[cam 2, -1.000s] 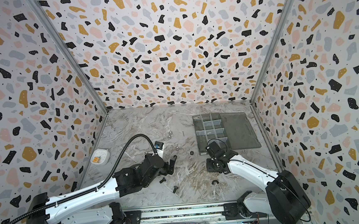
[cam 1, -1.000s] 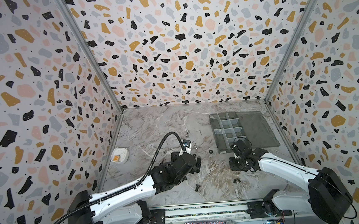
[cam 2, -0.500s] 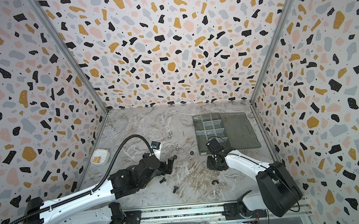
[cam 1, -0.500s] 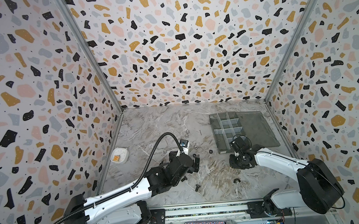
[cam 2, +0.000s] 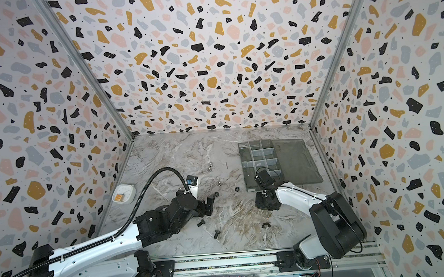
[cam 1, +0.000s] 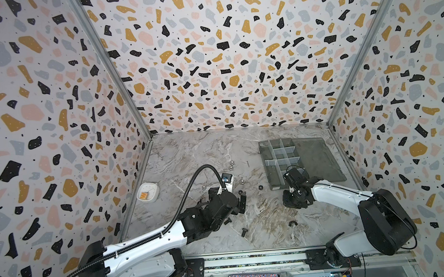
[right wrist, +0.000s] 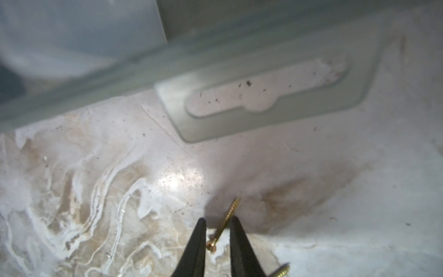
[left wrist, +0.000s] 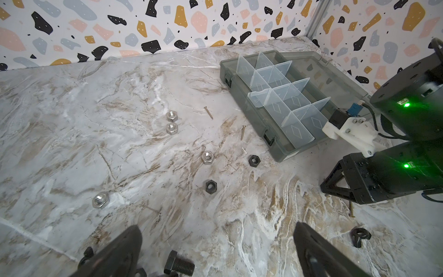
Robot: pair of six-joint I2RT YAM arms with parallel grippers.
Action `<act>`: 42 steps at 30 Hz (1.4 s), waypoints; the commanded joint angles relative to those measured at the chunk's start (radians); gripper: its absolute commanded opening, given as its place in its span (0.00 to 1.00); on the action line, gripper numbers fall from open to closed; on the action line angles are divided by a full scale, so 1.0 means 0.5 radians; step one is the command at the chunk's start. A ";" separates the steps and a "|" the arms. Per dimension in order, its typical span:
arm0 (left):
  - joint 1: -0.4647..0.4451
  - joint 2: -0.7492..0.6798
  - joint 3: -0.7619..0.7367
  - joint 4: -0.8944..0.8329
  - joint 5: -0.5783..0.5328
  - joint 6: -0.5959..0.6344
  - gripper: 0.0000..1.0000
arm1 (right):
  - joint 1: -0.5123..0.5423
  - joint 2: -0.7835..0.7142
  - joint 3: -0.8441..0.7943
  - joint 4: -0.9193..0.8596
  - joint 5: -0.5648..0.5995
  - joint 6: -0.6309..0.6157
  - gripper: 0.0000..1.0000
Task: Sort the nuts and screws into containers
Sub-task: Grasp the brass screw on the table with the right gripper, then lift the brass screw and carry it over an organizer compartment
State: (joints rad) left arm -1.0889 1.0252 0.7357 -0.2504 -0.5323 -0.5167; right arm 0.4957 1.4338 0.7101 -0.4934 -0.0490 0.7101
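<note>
My right gripper [right wrist: 217, 224] is low on the marble beside the organiser box [cam 1: 267, 168], whose compartments are the containers. Its jaws are open by a narrow gap around a thin brass screw [right wrist: 223, 227] that lies flat; a sliver of table shows on each side of it. A second brass screw [right wrist: 280, 269] lies close by. My left gripper [left wrist: 218, 251] hangs wide open and empty above a black bolt [left wrist: 179, 265]. Silver nuts [left wrist: 171, 116], black hex nuts [left wrist: 254, 160], a winged nut [left wrist: 358, 236] and more brass screws [left wrist: 208, 112] are scattered on the table.
A small white dish [cam 1: 147, 192] sits by the left wall. The box's open lid [cam 1: 318, 159] lies flat towards the right wall. Another black bolt [cam 1: 244, 232] and the winged piece [cam 1: 291, 223] lie near the front rail. Patterned walls close three sides.
My right gripper's jaws have narrowed around the brass screw and its arm has drawn in slightly. The left arm has barely shifted and stays open.
</note>
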 commanded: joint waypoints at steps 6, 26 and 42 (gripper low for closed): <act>-0.007 -0.030 -0.032 0.068 -0.003 0.005 1.00 | -0.010 0.101 0.025 -0.098 0.029 -0.056 0.06; -0.007 0.133 0.290 -0.182 0.107 0.039 1.00 | 0.089 -0.232 0.299 -0.413 0.111 -0.170 0.02; -0.007 0.436 0.658 -0.284 0.129 0.088 1.00 | -0.213 -0.149 0.697 -0.393 0.098 -0.478 0.02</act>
State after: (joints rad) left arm -1.0893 1.2316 1.0214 -0.3813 -0.4686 -0.4995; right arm 0.4179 1.3396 1.0222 -0.6830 -0.0071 0.5259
